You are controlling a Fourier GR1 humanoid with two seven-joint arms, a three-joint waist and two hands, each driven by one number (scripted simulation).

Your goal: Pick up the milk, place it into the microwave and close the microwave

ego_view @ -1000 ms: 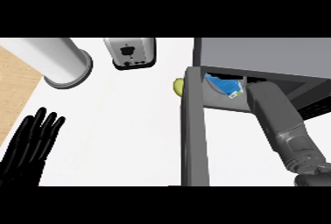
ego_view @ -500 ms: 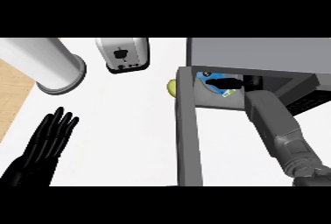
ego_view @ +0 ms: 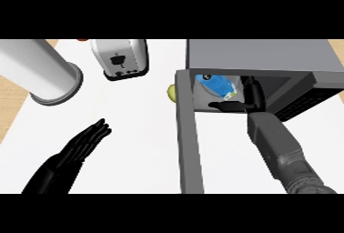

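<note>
Milk, a blue and white carton (ego_view: 216, 86), lies inside my grey box microwave (ego_view: 269, 57), right hand (ego_view: 243, 102) beside it with fingers released, left hand (ego_view: 84, 143) flat-fingered; withdrawing could knock it against the open door (ego_view: 189, 136).

A white counter top (ego_view: 141, 136) fills most of the view. A strip of light wooden surface (ego_view: 7, 102) is seen at nine o'clock. A grey cylinder (ego_view: 40, 68) stands at ten o'clock, and a toaster (ego_view: 121, 58) at eleven o'clock.
</note>
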